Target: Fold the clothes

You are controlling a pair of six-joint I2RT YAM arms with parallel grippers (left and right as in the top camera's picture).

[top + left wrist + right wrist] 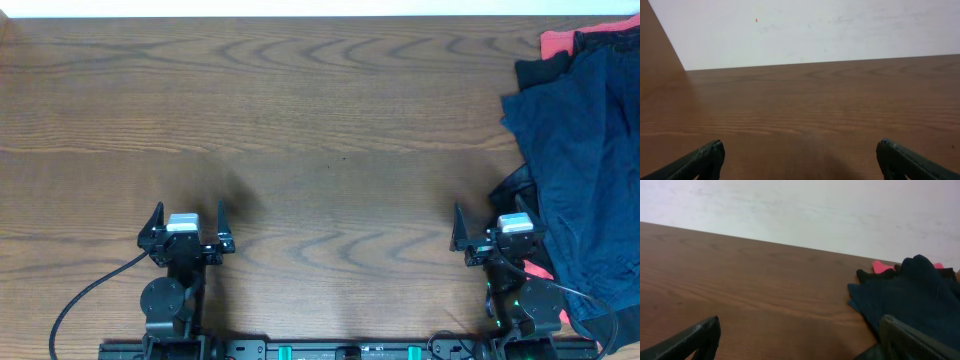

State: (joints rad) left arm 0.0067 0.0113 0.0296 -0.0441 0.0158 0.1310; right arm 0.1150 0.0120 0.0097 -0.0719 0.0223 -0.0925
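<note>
Left gripper and right gripper are seen spread wide. Clothes are shown overhead and from the right wrist; from the left wrist, only table.

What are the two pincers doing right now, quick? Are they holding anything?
Left pincer: open, holding nothing.
Right pincer: open, holding nothing, next to the clothes.

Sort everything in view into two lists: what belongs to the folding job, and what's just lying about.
Job in hand: navy garment, black piece and coral-red piece, heaped on the robot's right; left gripper and right gripper, both open and empty.

Just there: table, black cable by the left arm, white wall.
</note>
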